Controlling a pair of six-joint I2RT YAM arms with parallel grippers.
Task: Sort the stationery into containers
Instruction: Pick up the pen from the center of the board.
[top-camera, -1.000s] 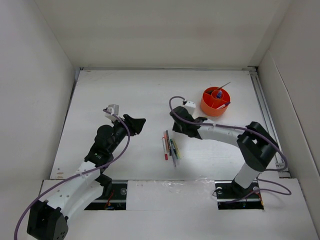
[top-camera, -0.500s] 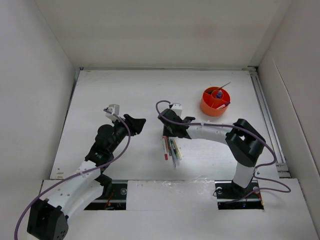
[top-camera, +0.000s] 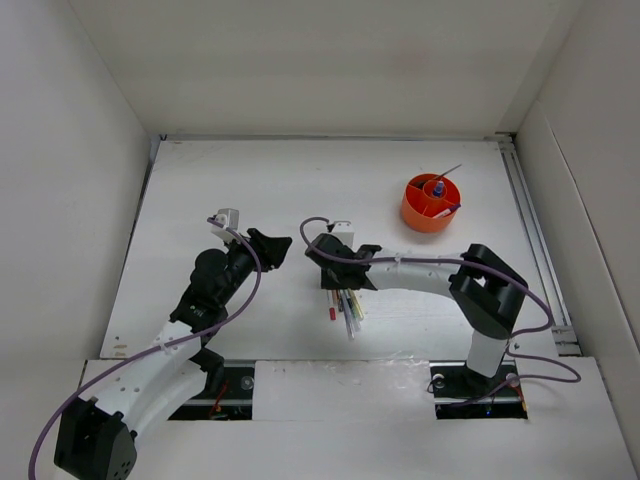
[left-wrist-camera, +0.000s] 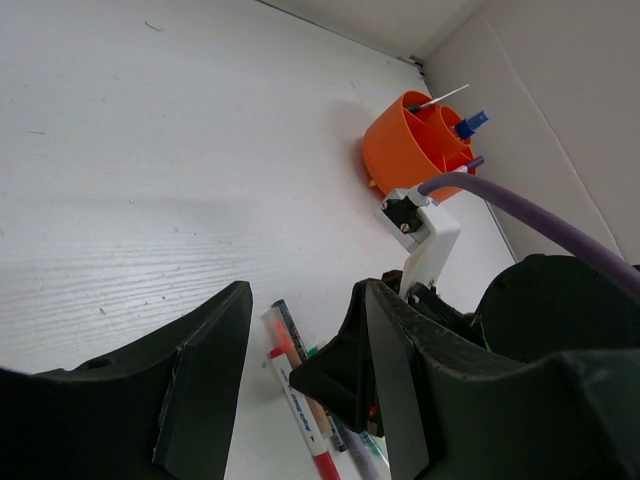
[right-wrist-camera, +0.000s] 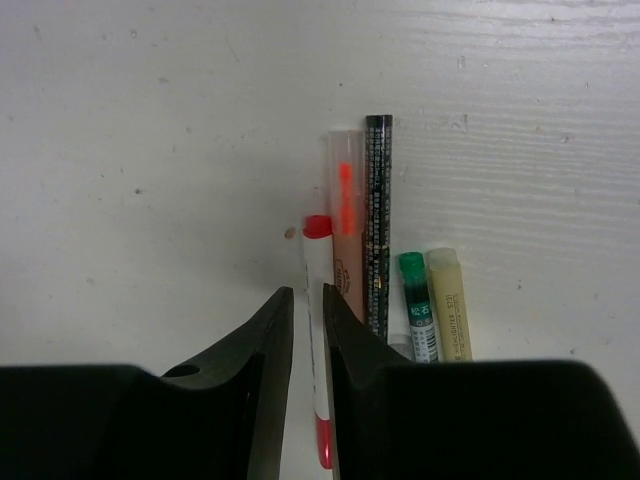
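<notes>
Several pens (top-camera: 343, 302) lie side by side on the table's middle. In the right wrist view they are a white pen with red ends (right-wrist-camera: 316, 262), an orange-marked highlighter (right-wrist-camera: 344, 200), a dark pencil (right-wrist-camera: 378, 200), a green pen (right-wrist-camera: 415, 300) and a yellow one (right-wrist-camera: 448, 300). My right gripper (top-camera: 331, 272) hangs over their far ends, its jaws nearly together, and the white pen shows through the slit (right-wrist-camera: 308, 292). My left gripper (top-camera: 272, 248) is open and empty, left of the pens (left-wrist-camera: 303, 296). The orange holder (top-camera: 430, 205) holds the blue-capped bottle (top-camera: 437, 186).
The holder (left-wrist-camera: 405, 145) stands at the back right with a thin stick leaning out of it. White walls close in the table on the left, back and right. A purple cable (left-wrist-camera: 520, 205) runs along the right arm.
My right gripper has swung left from near the holder and now sits over the pens' far ends. The left arm has not moved.
</notes>
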